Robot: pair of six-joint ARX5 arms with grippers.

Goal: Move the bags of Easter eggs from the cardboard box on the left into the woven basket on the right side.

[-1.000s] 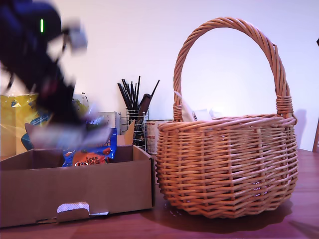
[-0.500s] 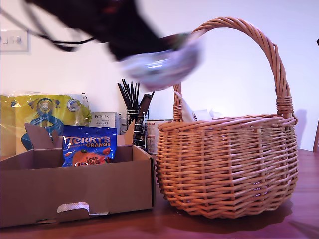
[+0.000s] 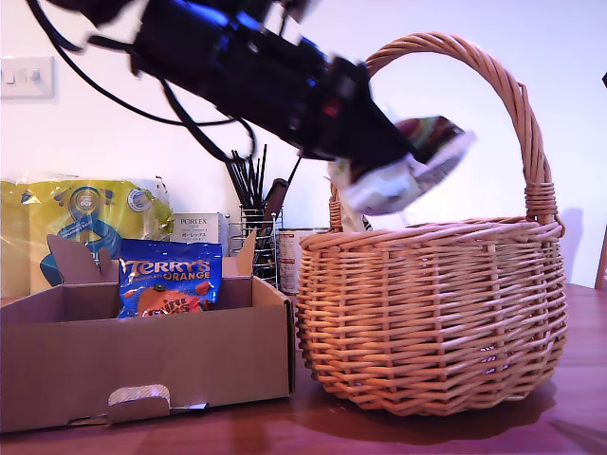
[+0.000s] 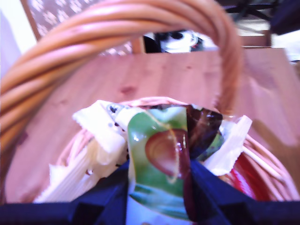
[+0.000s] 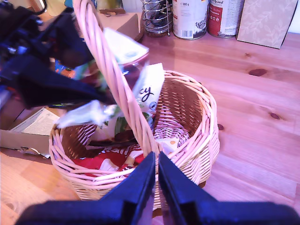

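- The white spotted bag with green print (image 3: 406, 169) hangs pinched in my first gripper (image 4: 157, 187), over the woven basket (image 3: 432, 313) and under its arched handle (image 3: 446, 52), clear of the rim.
- The red-and-white bag (image 5: 105, 161) already lies in the basket; the blue Terry's Orange bag (image 3: 169, 277) stands in the cardboard box (image 3: 142, 355), at the exterior view's left.
- My worry: the bag sits close to the handle, so if I let go while the arm is moving it may catch on the wicker, drape there, or slip outside the rim.
- The crinkly film may also cling to a jaw and come back out with the gripper.
- My second gripper (image 5: 157, 176) has its jaws pressed together on nothing, just beside the near rim; any forward creep would shove the basket.
- The first wrist view shows the green print and the jaws' grip, which the exterior view blurs.
- The second wrist view alone shows the basket's contents; the exterior view alone shows height above the rim and the bag left in the box.
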